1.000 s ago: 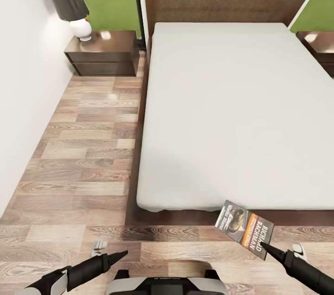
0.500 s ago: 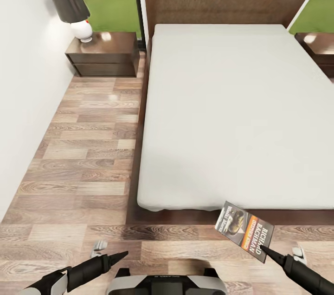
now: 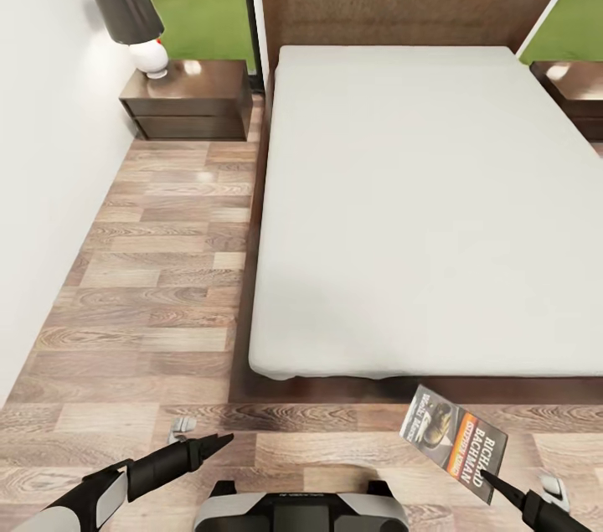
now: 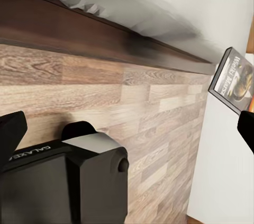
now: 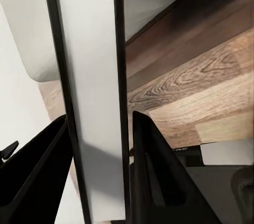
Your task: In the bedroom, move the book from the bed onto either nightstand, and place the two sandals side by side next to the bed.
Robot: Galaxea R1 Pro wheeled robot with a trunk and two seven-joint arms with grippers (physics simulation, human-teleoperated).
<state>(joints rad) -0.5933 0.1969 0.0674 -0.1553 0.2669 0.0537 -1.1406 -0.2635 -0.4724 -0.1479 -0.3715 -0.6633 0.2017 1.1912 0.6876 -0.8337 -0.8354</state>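
Head view: right gripper (image 3: 494, 482) clamped on book (image 3: 454, 440); keep level, carry along bed (image 3: 419, 205) to nightstand (image 3: 188, 100).

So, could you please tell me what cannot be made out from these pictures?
- Right nightstand: head view, cut off by the picture's right edge.
- Book small print: head view, too small; right wrist view shows just its edge between the fingers.
- Left gripper: head view, fingertips too small to tell if open.
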